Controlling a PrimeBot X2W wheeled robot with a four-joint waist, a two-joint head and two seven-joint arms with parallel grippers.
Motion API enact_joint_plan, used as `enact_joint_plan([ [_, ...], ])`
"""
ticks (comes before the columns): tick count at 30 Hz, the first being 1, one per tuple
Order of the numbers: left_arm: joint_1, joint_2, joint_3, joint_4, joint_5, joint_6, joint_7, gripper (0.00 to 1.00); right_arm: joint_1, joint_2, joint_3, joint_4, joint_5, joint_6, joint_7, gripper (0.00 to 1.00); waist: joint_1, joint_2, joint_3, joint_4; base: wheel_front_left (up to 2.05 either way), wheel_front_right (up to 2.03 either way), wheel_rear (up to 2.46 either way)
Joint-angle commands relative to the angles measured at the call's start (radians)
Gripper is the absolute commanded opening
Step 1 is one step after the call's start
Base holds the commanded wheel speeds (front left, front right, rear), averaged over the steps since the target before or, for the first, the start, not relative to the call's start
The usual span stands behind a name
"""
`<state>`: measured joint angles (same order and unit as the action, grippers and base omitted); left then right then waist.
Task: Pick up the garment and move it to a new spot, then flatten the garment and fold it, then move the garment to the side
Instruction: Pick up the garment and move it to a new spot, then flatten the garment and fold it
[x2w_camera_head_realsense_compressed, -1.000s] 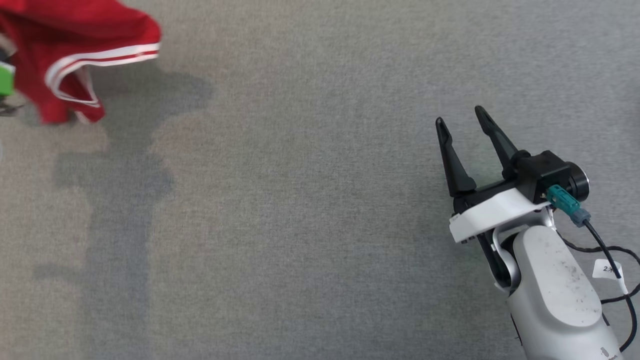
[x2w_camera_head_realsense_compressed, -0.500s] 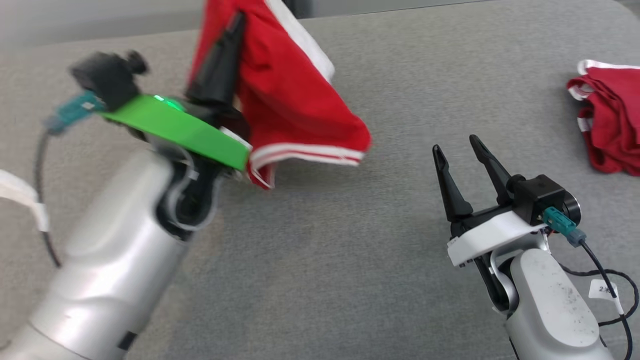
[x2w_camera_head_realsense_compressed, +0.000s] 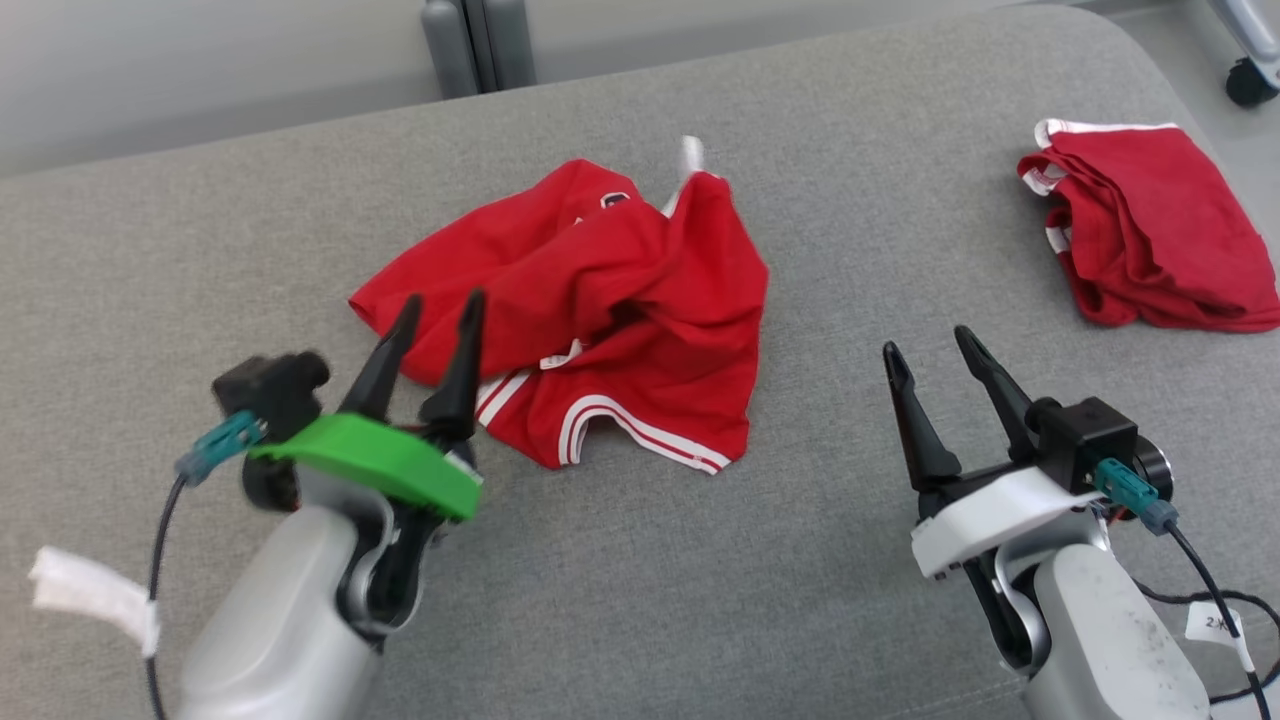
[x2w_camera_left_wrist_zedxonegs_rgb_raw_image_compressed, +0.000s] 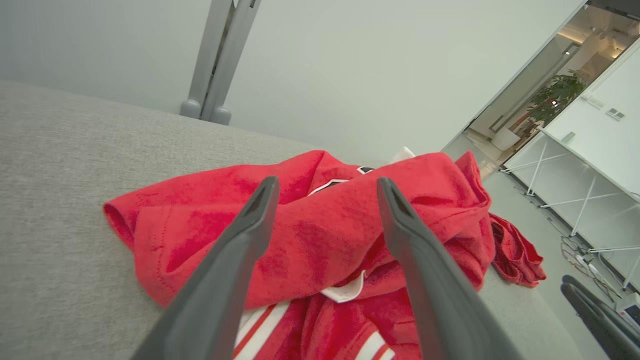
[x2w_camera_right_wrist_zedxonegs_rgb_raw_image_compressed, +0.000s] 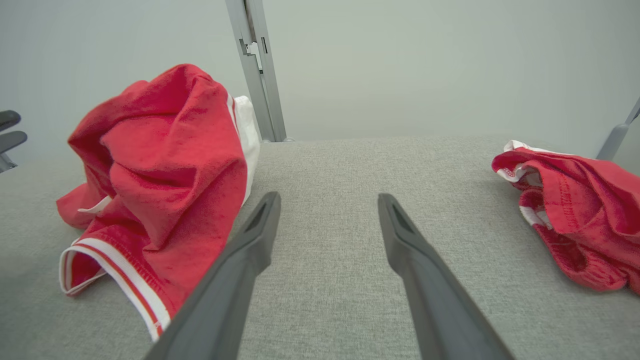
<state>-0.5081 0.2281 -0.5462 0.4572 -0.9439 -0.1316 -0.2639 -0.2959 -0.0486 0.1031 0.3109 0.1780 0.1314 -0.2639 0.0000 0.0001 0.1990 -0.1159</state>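
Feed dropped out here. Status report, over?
Left pincer open, right pincer open, both empty. Red garment crumpled, lying free ahead of left pincer. Second red garment far right, clear.

Office-type lab or test room, not a home: bare pale wall (x2w_camera_left_wrist_zedxonegs_rgb_raw_image_compressed: 350, 65), a grey upright post (x2w_camera_left_wrist_zedxonegs_rgb_raw_image_compressed: 220, 60), and in front of it a work table (x2w_camera_head_realsense_compressed: 200, 250) covered in grey cloth with a rounded corner. Off to one side stand white desks (x2w_camera_left_wrist_zedxonegs_rgb_raw_image_compressed: 575, 170) on crossed metal braces, with loose cables (x2w_camera_left_wrist_zedxonegs_rgb_raw_image_compressed: 575, 250) on the floor and a potted plant (x2w_camera_left_wrist_zedxonegs_rgb_raw_image_compressed: 552, 102) in a lit corridor beyond. Castor wheel (x2w_camera_head_realsense_compressed: 1250, 82) of some rolling frame just past the table's far corner.
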Motion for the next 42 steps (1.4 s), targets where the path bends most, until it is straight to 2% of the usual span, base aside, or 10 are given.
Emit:
enact_joint_plan([
  [1, 0.044, 0.002, 0.059, -0.006, 0.058, 0.002, 0.000, 1.00, 0.023, -0.004, -0.011, 0.007, -0.006, -0.002, -0.001, 1.00, 0.0000, -0.0001, -0.029, 0.016, 0.00, 0.00, 0.00],
  [3, 0.099, 0.006, 0.125, -0.012, 0.155, 0.002, 0.000, 1.00, 0.036, -0.004, -0.019, 0.013, -0.008, -0.002, -0.001, 1.00, 0.0000, -0.0001, -0.047, 0.032, 0.00, 0.00, 0.00],
  [9, 0.262, -0.036, 0.307, -0.038, 0.320, 0.002, 0.000, 1.00, 0.094, -0.004, -0.044, 0.036, -0.016, -0.002, -0.001, 1.00, 0.0000, -0.0001, -0.113, 0.076, 0.00, 0.00, 0.00],
  [20, 0.524, -0.094, 0.464, -0.101, 0.569, 0.002, 0.000, 1.00, 0.193, -0.004, -0.060, 0.081, 0.002, -0.002, -0.001, 1.00, 0.0000, -0.0001, -0.197, 0.105, 0.00, 0.00, 0.00],
  [24, 0.586, -0.122, 0.489, -0.122, 0.628, 0.002, 0.000, 1.00, 0.216, -0.004, -0.055, 0.094, 0.004, -0.002, -0.001, 1.00, 0.0000, -0.0001, -0.207, 0.109, 0.00, 0.00, 0.00],
  [31, 0.614, -0.148, 0.478, -0.134, 0.659, 0.002, 0.000, 1.00, 0.220, -0.004, -0.028, 0.102, -0.013, -0.002, -0.001, 1.00, 0.0000, -0.0001, -0.204, 0.134, 0.00, 0.00, 0.00],
  [37, 0.590, -0.149, 0.450, -0.128, 0.663, 0.002, 0.000, 1.00, 0.164, -0.005, 0.068, 0.136, -0.029, -0.002, -0.001, 1.00, 0.0000, -0.0001, -0.186, 0.184, 0.00, 0.00, 0.00],
  [42, 0.560, -0.134, 0.411, -0.118, 0.639, 0.002, 0.000, 1.00, 0.057, -0.005, 0.148, 0.230, -0.072, -0.002, -0.001, 1.00, 0.0000, -0.0001, -0.136, 0.250, 0.00, 0.00, 0.00],
])
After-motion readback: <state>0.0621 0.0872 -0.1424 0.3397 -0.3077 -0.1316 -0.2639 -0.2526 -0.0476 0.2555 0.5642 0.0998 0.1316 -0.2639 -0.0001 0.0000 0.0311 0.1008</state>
